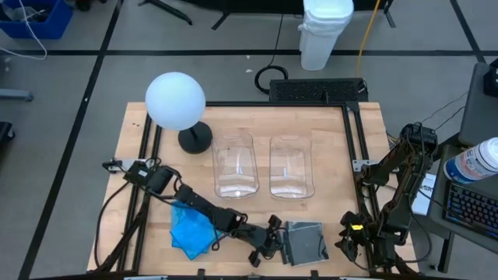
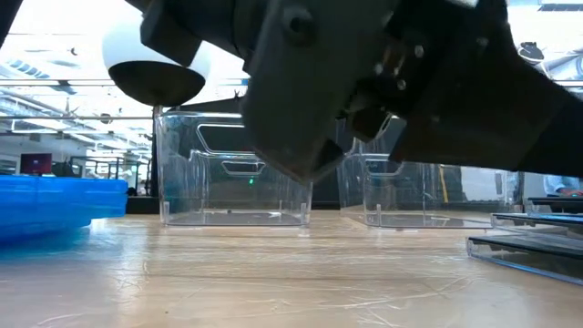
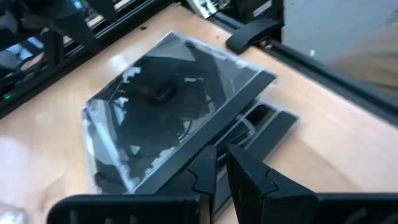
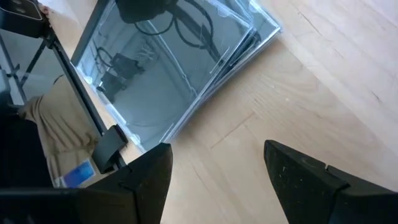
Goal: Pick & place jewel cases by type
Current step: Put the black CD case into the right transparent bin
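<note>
A stack of dark grey jewel cases (image 1: pixel 306 243) lies near the table's front edge, right of centre. My left gripper (image 1: pixel 268 243) reaches for it from the left and is nearly shut just short of the top case (image 3: pixel 168 106), which sits tilted over the ones below (image 3: pixel 267 121). A pile of blue jewel cases (image 1: pixel 191 229) lies flat on the table under the left arm. My right gripper (image 4: pixel 217 180) hovers open just right of the grey stack (image 4: pixel 180 68), with nothing between its fingers. My left gripper is just short of the top dark case, with nothing between its two fingers (image 3: pixel 249 177). The fingers come from the table's left, slanting down. The case is tilted over the stack.
Two clear bins (image 1: pixel 235 165) (image 1: pixel 290 167) stand side by side at the table's middle. A lamp with a white globe (image 1: pixel 175 99) stands at the back left. A black frame rail (image 1: pixel 354 140) runs along the right side, close to the right arm.
</note>
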Robot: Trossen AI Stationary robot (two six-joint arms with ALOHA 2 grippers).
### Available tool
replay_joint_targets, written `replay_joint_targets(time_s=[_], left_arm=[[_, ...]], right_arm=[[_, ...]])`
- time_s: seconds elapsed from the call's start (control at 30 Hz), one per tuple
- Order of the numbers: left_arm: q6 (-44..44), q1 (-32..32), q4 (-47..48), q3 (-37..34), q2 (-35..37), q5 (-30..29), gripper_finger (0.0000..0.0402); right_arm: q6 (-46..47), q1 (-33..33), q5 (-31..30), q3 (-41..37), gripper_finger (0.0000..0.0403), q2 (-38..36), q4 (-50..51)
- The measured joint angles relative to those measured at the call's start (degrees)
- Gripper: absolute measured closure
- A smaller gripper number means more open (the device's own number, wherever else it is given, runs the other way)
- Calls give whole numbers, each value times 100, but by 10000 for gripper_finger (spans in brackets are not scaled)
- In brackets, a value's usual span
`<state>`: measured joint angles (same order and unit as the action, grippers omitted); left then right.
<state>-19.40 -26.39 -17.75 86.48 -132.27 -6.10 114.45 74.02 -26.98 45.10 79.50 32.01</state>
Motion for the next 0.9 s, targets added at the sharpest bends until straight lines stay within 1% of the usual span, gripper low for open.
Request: replay_joint_targets(time_s=[0.07, 0.2, 0.27, 0.4, 0.5, 0.67, 0.73, 0.9], left_arm=[[11, 25, 2, 0, 0, -35, 357], [308, 81, 3, 2, 1, -69, 357], [307, 82, 73, 27, 0, -284, 357], [488, 63, 1196, 574, -35, -425, 357], [584, -24, 2027, 1077, -96, -779, 357], [803, -171, 2614, 1486, -94, -1021, 357], [897, -195, 2663, 1499, -125, -1031, 357], [909, -157, 2387, 1499, -366, -1046, 357]], right_arm=[[-2, 0, 0, 0, 161, 0, 5], [-4, -2, 0, 0, 161, 0, 5], [-16, -2, 0, 0, 161, 0, 5], [-102, -2, 0, 0, 161, 0, 10], [-114, -2, 0, 0, 161, 2, 42], [-117, -2, 0, 0, 161, 2, 74], [-143, -2, -2, 0, 161, 2, 75], [-212, -2, 0, 0, 161, 2, 116]])
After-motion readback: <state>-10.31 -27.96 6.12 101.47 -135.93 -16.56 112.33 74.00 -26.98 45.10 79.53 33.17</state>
